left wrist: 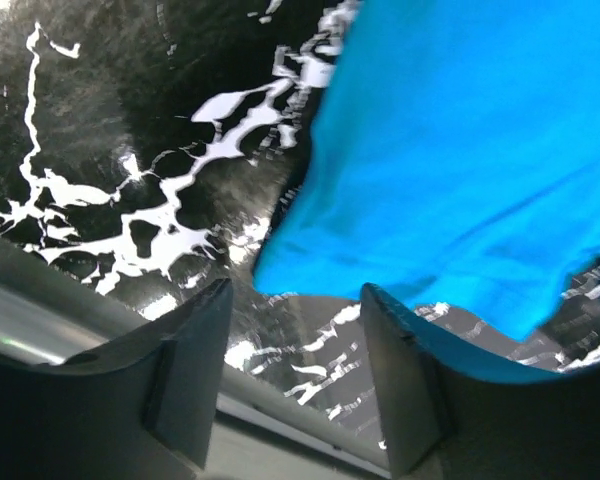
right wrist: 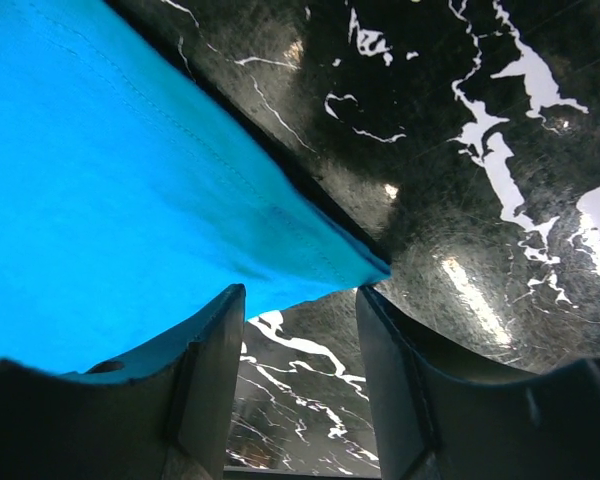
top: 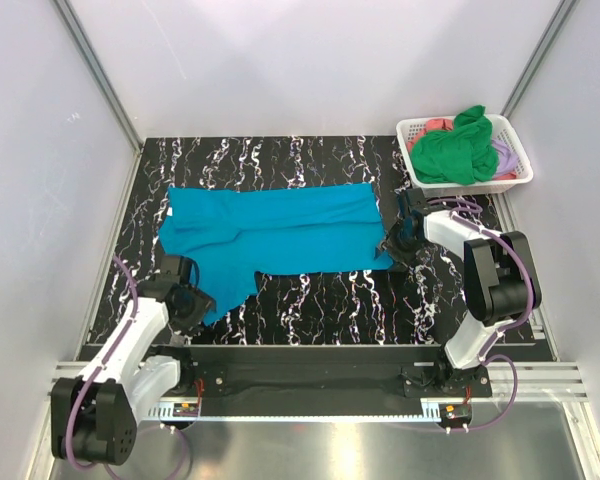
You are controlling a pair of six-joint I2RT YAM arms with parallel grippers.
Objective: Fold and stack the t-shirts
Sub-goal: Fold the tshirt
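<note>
A teal-blue t-shirt lies spread flat across the black marbled table, with a flap hanging toward the near left. My left gripper sits at that flap's near edge. In the left wrist view it is open, and the teal cloth ends just ahead of the fingertips with nothing between them. My right gripper is at the shirt's near right corner. It is open too, and the shirt's corner lies just beyond its tips.
A white lattice basket stands at the back right, holding a bright green t-shirt, a coral-pink one and a lilac one. Grey walls close in the table on three sides. A metal rail runs along the near edge.
</note>
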